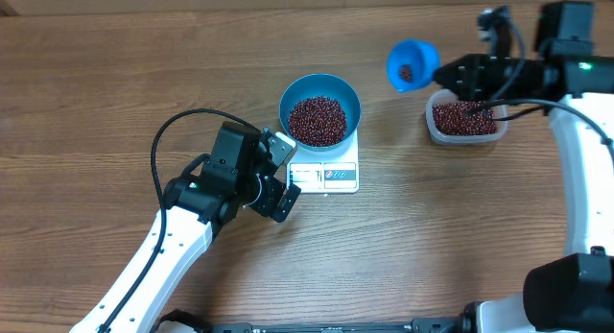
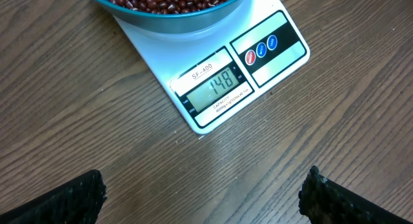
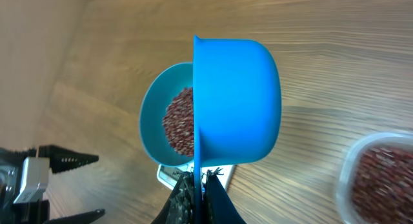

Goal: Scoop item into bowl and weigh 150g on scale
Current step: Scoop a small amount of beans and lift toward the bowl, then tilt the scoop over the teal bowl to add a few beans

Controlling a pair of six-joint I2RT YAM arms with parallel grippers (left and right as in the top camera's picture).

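Note:
The blue bowl [image 1: 320, 86] stands on the white scale [image 1: 331, 173], filled with red-brown beans [image 1: 317, 120]. In the left wrist view the scale's display [image 2: 216, 88] reads 148, with the bowl [image 2: 174, 20] above it. My left gripper [image 1: 281, 172] hovers open beside the scale's front left corner, nothing between its fingers [image 2: 77, 198]. My right gripper [image 3: 200, 185] is shut on the thin handle of a small blue scoop [image 3: 235, 101]. The scoop is held in the air to the right of the bowl [image 3: 151, 121]. A few beans lie in the scoop [image 1: 413, 64].
A clear plastic tub [image 1: 434, 120] with more beans sits at the right, under the right arm. Bare wooden table lies around the scale, and the left arm's cable loops over the table at the left.

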